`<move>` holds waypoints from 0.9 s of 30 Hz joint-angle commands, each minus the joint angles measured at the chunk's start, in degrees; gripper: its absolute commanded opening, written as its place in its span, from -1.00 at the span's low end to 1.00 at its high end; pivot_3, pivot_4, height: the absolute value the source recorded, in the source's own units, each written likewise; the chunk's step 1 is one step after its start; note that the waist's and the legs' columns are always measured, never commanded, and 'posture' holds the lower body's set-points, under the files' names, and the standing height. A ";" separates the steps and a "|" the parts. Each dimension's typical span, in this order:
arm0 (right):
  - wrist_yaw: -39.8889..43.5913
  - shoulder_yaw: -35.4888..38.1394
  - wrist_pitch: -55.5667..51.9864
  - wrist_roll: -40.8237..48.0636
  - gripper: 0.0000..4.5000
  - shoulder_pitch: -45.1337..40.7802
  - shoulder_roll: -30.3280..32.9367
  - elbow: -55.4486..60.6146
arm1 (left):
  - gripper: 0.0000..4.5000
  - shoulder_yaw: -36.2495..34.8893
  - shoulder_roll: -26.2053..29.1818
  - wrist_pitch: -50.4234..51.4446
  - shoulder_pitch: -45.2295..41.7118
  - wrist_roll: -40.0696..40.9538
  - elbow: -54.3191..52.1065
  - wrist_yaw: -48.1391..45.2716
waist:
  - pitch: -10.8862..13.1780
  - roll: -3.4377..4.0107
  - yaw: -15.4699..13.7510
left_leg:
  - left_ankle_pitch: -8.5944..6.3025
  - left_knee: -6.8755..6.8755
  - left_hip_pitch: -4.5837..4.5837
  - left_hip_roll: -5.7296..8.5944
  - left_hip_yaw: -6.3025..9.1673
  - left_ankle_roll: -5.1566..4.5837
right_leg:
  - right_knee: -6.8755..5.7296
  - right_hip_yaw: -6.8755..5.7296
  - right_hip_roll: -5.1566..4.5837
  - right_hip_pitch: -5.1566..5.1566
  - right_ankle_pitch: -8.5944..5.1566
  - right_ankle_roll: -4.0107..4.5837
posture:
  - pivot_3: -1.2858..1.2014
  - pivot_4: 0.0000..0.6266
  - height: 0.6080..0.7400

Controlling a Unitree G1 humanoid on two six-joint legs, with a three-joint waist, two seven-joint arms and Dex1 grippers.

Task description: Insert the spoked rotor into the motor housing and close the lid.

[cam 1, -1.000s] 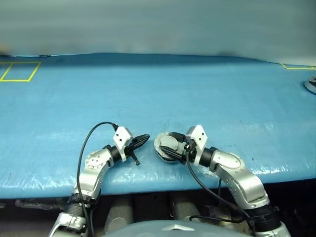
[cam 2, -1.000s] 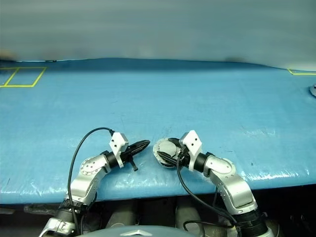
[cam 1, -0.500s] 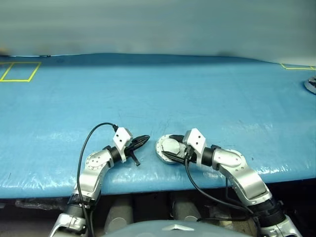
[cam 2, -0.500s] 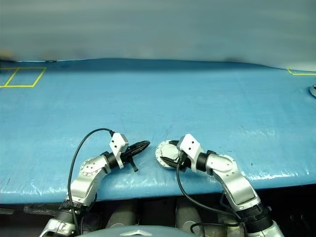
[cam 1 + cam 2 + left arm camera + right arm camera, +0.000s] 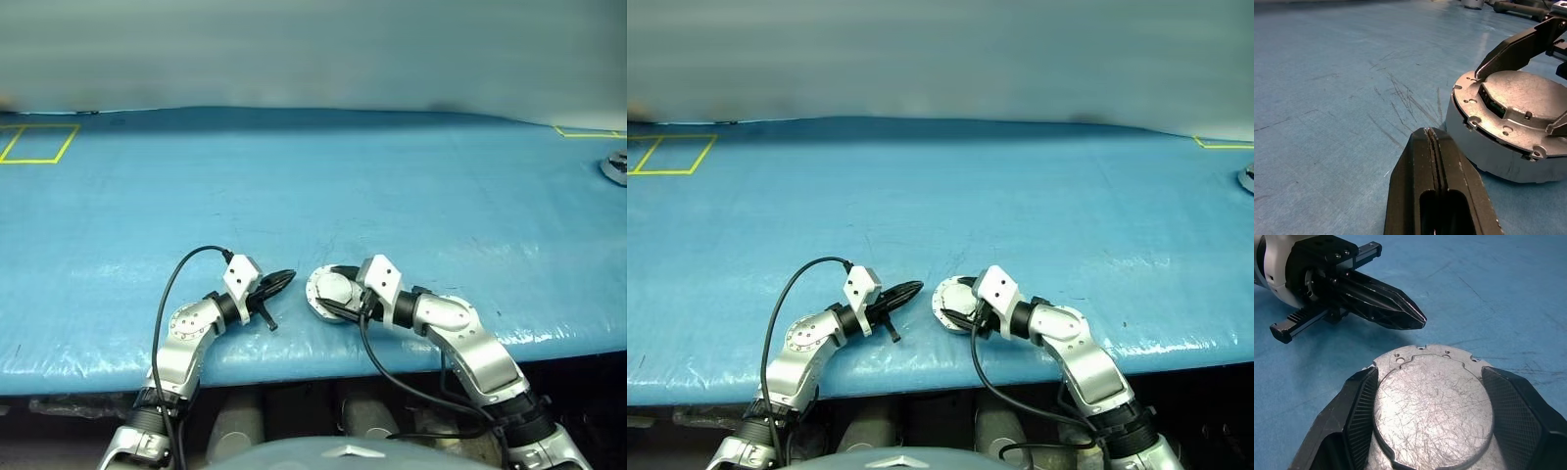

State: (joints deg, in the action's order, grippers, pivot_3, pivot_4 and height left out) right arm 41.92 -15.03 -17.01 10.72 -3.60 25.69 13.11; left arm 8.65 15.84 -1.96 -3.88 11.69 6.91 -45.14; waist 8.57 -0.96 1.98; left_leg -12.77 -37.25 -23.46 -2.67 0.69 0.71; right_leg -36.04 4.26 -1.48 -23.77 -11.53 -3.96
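- blue sheeting covered the table [image 5: 392, 176], scuffed with fine scratches near the front edge where both arms worked.
- the motor housing [image 5: 1508, 122] sat near that front edge, a round silver-grey metal casing with its flat face turned up; in the left wrist view that face leaned a little toward the left gripper.
- being round, it had no long axis to speak of; its short axis ran roughly upright, and a raised plate with a stepped outline and small screw holes showed on its upper face [image 5: 1432, 401].
- whether its underside rested fully on the table or stood slightly lifted could not be told.
- the right gripper [image 5: 1432, 406] reached in from the robot's right, its two black fingers [image 5: 1359, 411] set wide on opposite sides of the casing and pressed against its rim, so it held the motor housing.
- the left gripper [image 5: 1432, 147] had its jaws pressed together with nothing between them, the tip just beside the housing's wall and pointing at it from the robot's left, apparently without touching.
- a small silver object [image 5: 615, 166] lay at the far right edge of the table, too small to identify.
- a yellow taped rectangle [image 5: 39, 142] marked the far left corner of the table.
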 commanded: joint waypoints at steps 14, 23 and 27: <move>2.20 2.01 -4.85 4.44 0.35 0.78 0.59 0.16 | -1.00 0.34 -0.13 -0.56 -0.54 0.26 -1.27 -0.33 | -0.08 -0.05 -0.01 | 0.00 -0.02 -0.01 0.00 0.00 0.00 | 0.01 0.00 -0.01 0.01 0.00 0.00 | 0.03 -0.52 1.00; 2.58 0.32 -4.38 2.25 0.35 0.02 2.26 0.69 | -1.00 0.56 -0.30 -0.75 -0.55 0.18 -1.23 -0.31 | -0.08 -0.05 -0.45 | -0.01 0.12 -0.09 0.00 0.00 0.00 | 0.03 -0.01 0.00 -0.10 -0.02 0.03 | 0.03 -0.52 1.00; 1.88 -0.87 -2.30 -0.93 0.35 0.08 2.65 -1.65 | -1.00 0.65 -0.26 -0.72 -0.47 0.26 -1.29 -0.21 | -0.08 -0.05 -0.42 | -0.01 0.09 -0.06 0.01 0.00 0.00 | 0.03 -0.01 0.00 -0.07 -0.02 0.02 | 0.03 -0.52 1.00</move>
State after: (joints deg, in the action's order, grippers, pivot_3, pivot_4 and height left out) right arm 44.12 -14.62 -19.15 12.20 -4.08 27.39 13.66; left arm 9.16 15.84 -1.91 -3.93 11.69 6.91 -45.21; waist 8.49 -1.01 1.55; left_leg -12.77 -37.18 -23.50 -2.67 0.69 0.72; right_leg -36.00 4.25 -1.49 -23.81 -11.55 -3.94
